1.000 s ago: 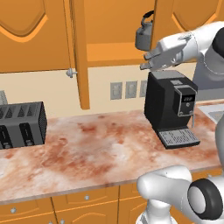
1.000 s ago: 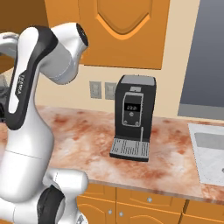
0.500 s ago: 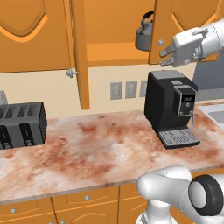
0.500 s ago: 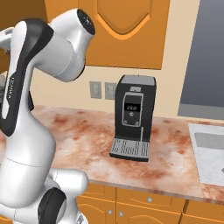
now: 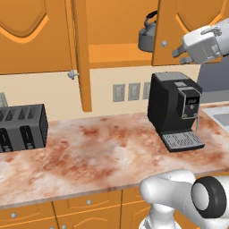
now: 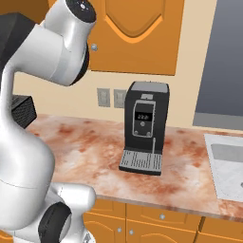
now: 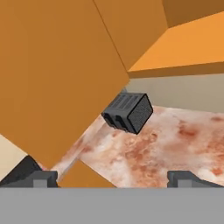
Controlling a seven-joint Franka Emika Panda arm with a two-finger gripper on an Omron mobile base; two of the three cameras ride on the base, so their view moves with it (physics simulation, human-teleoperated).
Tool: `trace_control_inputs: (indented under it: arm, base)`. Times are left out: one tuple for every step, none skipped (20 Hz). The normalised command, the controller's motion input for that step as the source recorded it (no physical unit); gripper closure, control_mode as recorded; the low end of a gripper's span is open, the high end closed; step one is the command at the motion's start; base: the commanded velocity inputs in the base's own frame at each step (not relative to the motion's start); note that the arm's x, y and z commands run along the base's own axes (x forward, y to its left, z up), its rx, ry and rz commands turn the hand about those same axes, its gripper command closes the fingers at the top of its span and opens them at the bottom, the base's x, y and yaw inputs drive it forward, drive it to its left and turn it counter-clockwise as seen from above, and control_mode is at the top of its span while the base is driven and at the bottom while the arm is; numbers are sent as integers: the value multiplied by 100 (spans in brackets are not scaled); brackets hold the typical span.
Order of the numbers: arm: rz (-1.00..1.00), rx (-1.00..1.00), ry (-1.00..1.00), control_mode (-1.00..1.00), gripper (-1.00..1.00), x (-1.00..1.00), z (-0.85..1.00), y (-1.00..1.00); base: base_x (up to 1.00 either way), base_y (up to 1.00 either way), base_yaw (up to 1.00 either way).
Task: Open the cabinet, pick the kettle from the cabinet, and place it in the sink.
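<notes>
The gripper [image 5: 178,54] is held with jaws apart in front of the cabinet's [image 5: 80,53] closed right door, apparently so the kettle [image 5: 147,36] on the shelf inside can be reached.

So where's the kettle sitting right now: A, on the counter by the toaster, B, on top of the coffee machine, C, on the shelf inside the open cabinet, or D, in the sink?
C: the kettle rests on the shelf inside the cabinet, whose left door stands open.
</notes>
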Motion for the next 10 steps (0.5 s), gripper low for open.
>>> trace_control_inputs:
  arm:
    - [-18, -9, 0, -100, -100, 5, 3, -26]
    - [-19, -10, 0, -100, -100, 5, 3, -26]
    - [-19, -11, 0, -100, -100, 4, 3, -23]
    - [-20, -14, 0, -100, -100, 5, 1, -20]
    - [-20, -16, 0, -100, -100, 9, 0, -14]
    - [-20, -16, 1, -100, -100, 10, 0, -15]
    - [-21, -16, 2, -100, -100, 15, 1, -12]
    - [-21, -15, 3, -100, -100, 18, 1, -10]
    - [-21, -14, 4, -100, -100, 21, 1, -10]
    - [-20, -13, 2, -100, -100, 21, 2, -9]
  base:
    - [0, 0, 0]
    - [0, 0, 0]
    - [0, 0, 0]
    - [0, 0, 0]
    - [0, 0, 0]
    - [0, 0, 0]
    - [0, 0, 0]
    - [0, 0, 0]
    - [0, 0, 0]
    - [0, 0, 0]
